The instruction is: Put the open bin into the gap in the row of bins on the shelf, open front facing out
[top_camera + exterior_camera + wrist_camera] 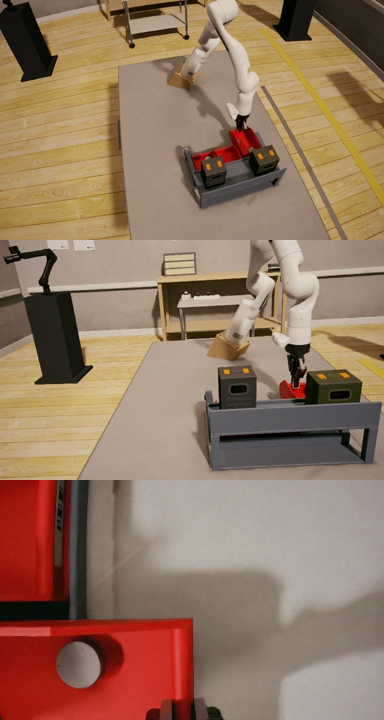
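The red bin (245, 138) (286, 391) (137, 685) juts out of the right end of the shelf (237, 172) (294, 421) (78, 555), past its front lip. Its outer end looks raised. My gripper (241, 130) (295, 387) (185, 711) is shut on the wall of that outer end. A grey round part (79, 664) lies in this bin. The bin's inner end is hidden under the green box. Beside it in the row stand a middle red bin (227, 154) and a left red bin (197, 164), which holds a grey part (207, 157).
A dark grey box (213, 171) (237, 387) and a green box (263, 160) (334, 387) stand on the shelf's top board. A shelf side panel (259, 139) runs close to the held bin's right side. The grey table (158, 127) (147, 409) (325, 530) extends around the shelf.
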